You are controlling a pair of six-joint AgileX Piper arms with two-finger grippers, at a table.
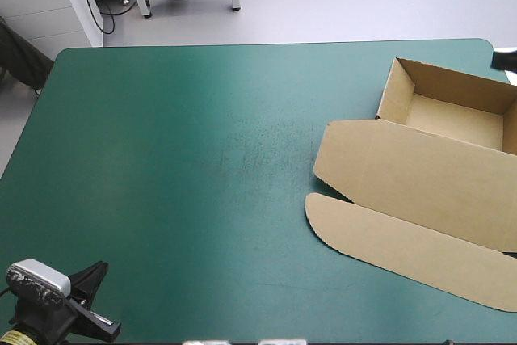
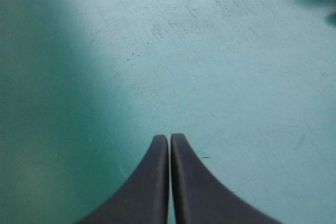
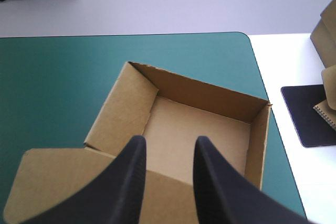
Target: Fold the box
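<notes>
I'm holding my left pincer (image 2: 169, 139) pressed together, tip against tip, pinching nothing and hanging over the bare teal-green cover of the bench (image 1: 178, 167). My right pincer (image 3: 169, 142) is standing partly spread and gripping nothing. Its black fingers (image 3: 131, 182) are hovering over the brown box (image 3: 202, 129), which is sitting as an open tray near the bench's far right corner, its lid (image 1: 420, 179) lying flat toward me.

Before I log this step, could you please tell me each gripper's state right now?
Left gripper: shut, holding nothing.
Right gripper: open, above the box.
</notes>
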